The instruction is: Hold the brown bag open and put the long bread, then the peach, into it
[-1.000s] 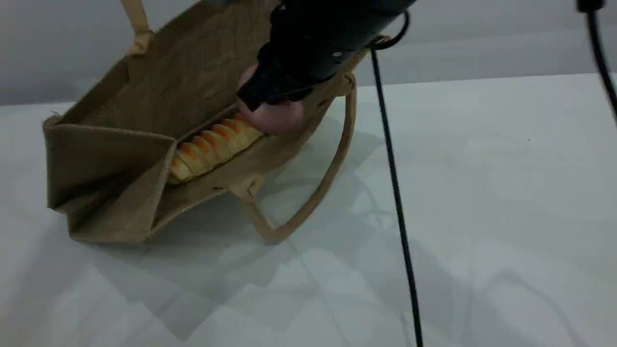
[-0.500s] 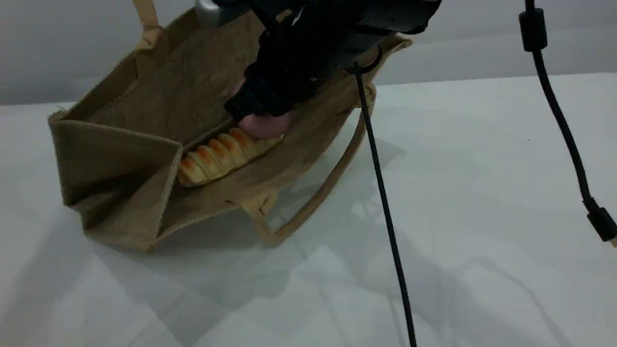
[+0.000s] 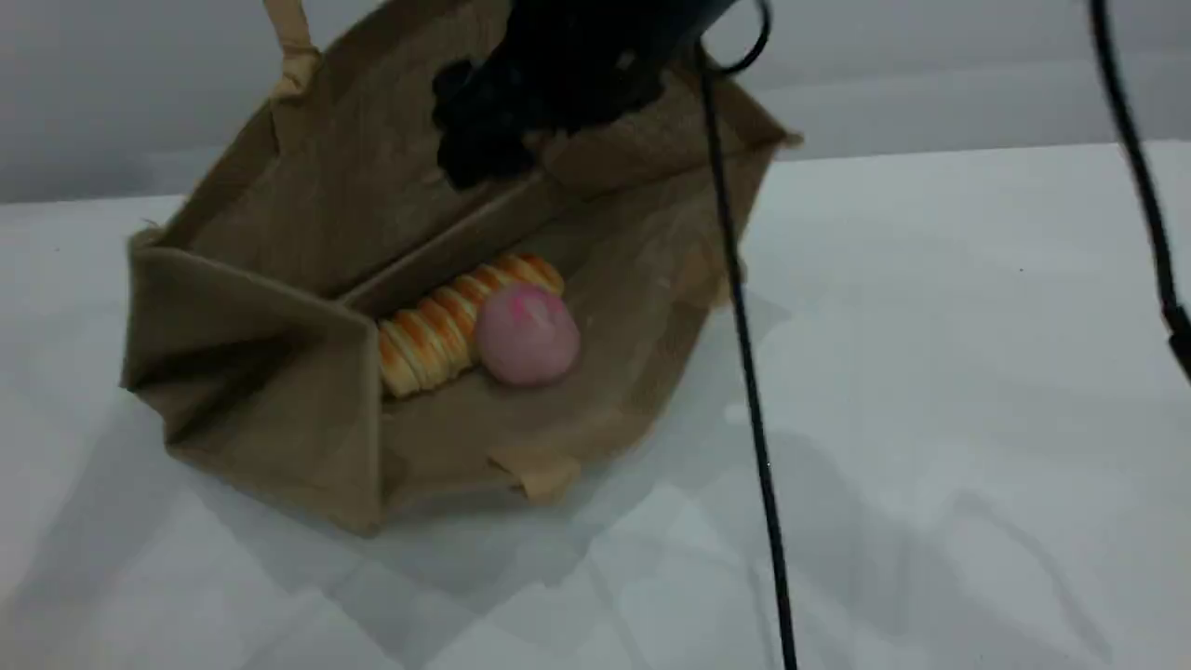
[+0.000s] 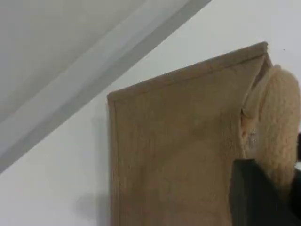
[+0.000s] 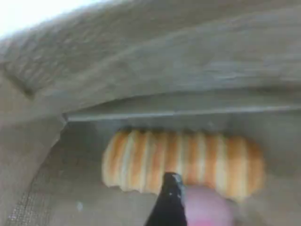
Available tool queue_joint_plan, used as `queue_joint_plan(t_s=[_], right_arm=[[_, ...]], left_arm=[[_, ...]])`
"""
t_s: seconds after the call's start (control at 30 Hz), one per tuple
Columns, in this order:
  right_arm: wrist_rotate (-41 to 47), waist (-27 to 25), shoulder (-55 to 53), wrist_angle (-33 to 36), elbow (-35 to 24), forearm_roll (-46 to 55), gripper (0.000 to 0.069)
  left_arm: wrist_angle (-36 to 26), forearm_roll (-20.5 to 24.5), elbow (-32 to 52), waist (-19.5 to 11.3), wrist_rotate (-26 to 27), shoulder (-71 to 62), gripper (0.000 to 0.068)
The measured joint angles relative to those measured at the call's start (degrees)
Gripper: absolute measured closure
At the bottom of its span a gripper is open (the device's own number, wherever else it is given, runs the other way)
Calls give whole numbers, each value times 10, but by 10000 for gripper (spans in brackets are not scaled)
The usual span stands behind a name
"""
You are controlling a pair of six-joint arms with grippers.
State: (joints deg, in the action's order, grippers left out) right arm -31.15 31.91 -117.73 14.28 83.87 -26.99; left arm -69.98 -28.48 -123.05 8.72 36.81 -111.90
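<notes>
The brown bag (image 3: pixel 279 400) lies tilted on the white table with its mouth wide open toward the camera. Inside it lies the long bread (image 3: pixel 447 326), and the pink peach (image 3: pixel 528 337) rests against the loaf's near side. My right gripper (image 3: pixel 461 126), dark and blurred, hangs open above them inside the bag's mouth, holding nothing. Its fingertip (image 5: pixel 170 200) shows over the long bread (image 5: pixel 183 162) and the peach (image 5: pixel 207 212). The left gripper's fingertip (image 4: pixel 256 197) is shut on the bag's beige handle (image 4: pixel 280 127), beside the bag's outer wall (image 4: pixel 178 150).
A black cable (image 3: pixel 744 326) hangs down in front of the bag's right side. A second cable (image 3: pixel 1149 205) dangles at the far right. The bag's upper handle (image 3: pixel 290 46) runs out of the top edge. White table (image 3: pixel 930 419) extends right and in front.
The right gripper has opened and lifted. The peach has dropped out of it and now lies beside the bread. The bag has shifted right and gapes wider.
</notes>
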Motion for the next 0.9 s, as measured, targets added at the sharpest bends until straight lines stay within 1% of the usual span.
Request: queue_joint_plan(t_s=[0.13, 0.3, 0.4, 0.5, 0.6, 0.67, 0.73, 0.77, 0.8, 0.9], right_arm=[[14, -36, 43, 59, 0, 3, 110], [25, -103, 104, 128, 0, 5, 111], [26, -148, 137, 156, 0, 5, 111], [30, -182, 163, 179, 0, 5, 111], [30, -204, 175, 188, 0, 4, 111], [30, -212, 177, 195, 0, 4, 111], [31, -219, 178, 196, 0, 4, 111], [31, -223, 178, 196, 0, 4, 111], [31, -225, 178, 196, 0, 4, 111], [31, -235, 179, 205, 0, 5, 111]], left_arm=[[0, 0, 0, 0, 0, 0, 596], [0, 0, 0, 0, 0, 0, 596], [0, 0, 0, 0, 0, 0, 596], [0, -1, 0, 0, 0, 0, 596], [0, -1, 1, 0, 0, 0, 596], [0, -1, 1, 0, 5, 0, 580], [1, -2, 1, 0, 13, 0, 538], [2, -3, 1, 0, 21, 0, 500], [5, -4, 1, 0, 26, 0, 461], [4, -4, 1, 0, 31, 1, 309]])
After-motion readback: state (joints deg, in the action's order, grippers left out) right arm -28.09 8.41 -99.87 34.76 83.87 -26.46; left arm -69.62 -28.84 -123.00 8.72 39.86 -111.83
